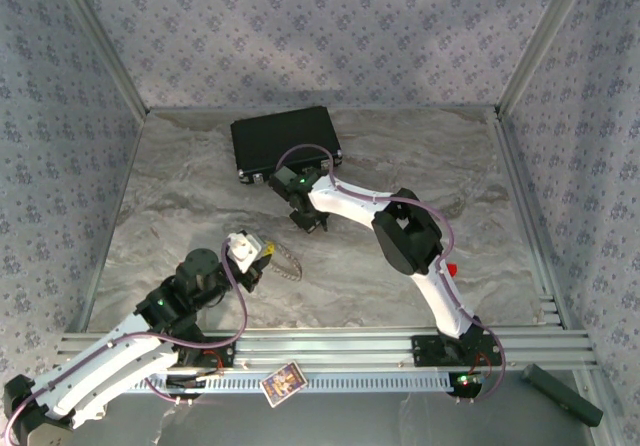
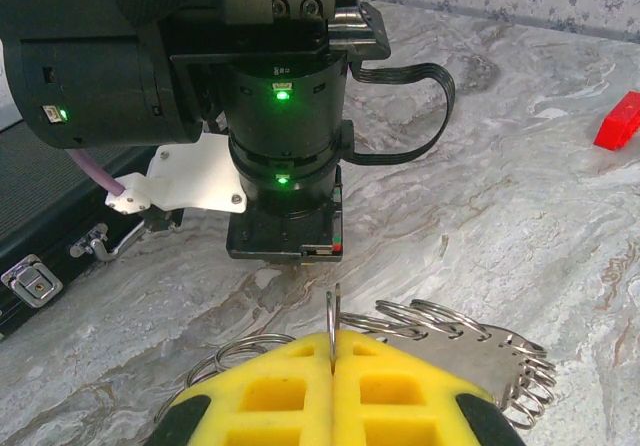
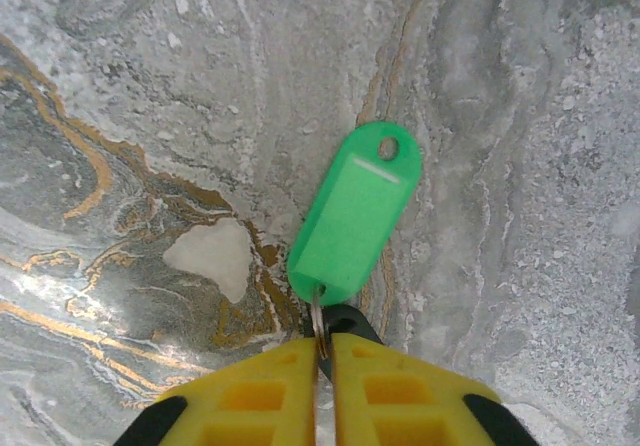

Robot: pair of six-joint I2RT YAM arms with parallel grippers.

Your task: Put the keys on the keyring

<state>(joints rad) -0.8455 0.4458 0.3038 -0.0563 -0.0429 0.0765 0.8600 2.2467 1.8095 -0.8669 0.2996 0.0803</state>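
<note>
Keyring (image 2: 480, 351) being clamped by one loop in left gripper (image 2: 333, 341) | green key (image 3: 355, 211) being pinched by right gripper (image 3: 320, 344), lying just ahead | slip possibly being risked by shallow hold

left arm (image 1: 110, 356) low, stretched forward-right | left claw (image 2: 332, 341) pads pressed together | right arm (image 1: 405, 236) elbow raised, forearm reaching left | right claw (image 3: 322, 344) pointing down, pads nearly touching
</note>
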